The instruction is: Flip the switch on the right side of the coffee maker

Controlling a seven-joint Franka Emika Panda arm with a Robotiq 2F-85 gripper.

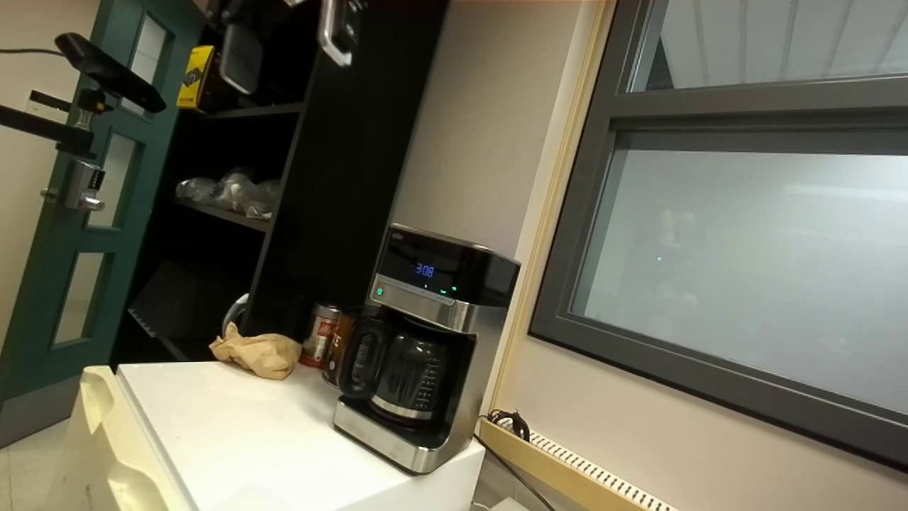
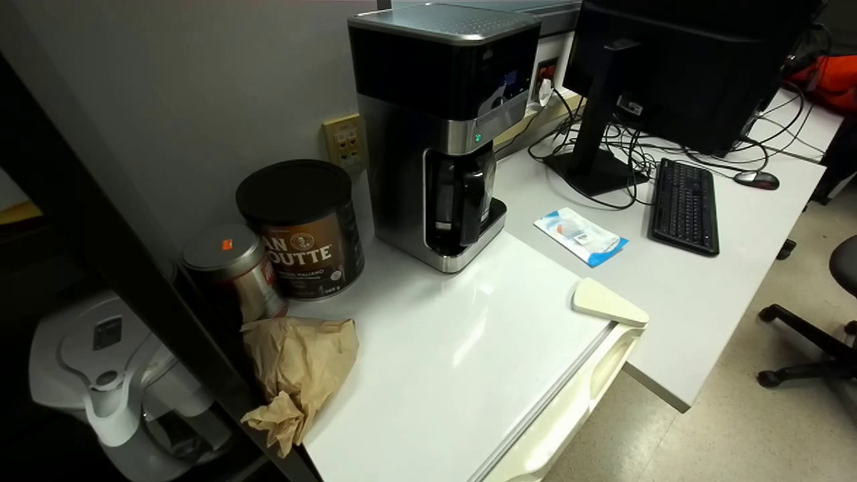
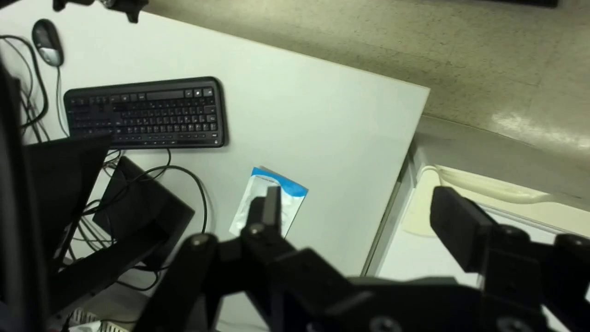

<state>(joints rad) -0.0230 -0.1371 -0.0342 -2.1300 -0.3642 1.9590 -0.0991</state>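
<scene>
Brown crumpled paper bag (image 1: pixel 259 355) sits left, probably just dumped. Next, a silver-and-red metal can (image 1: pixel 320 335), likely handy for the boxy black-and-silver coffee maker (image 1: pixel 429 341) on the glossy white top (image 1: pixel 255 440). Wrist view: black two-finger gripper (image 3: pixel 359 212) spread wide, empty, presumably since nothing needs pinching.

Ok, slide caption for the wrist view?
Open Robotiq gripper; beyond it, a white desk with computer keyboard, corded mouse and blue-and-white packet.
</scene>
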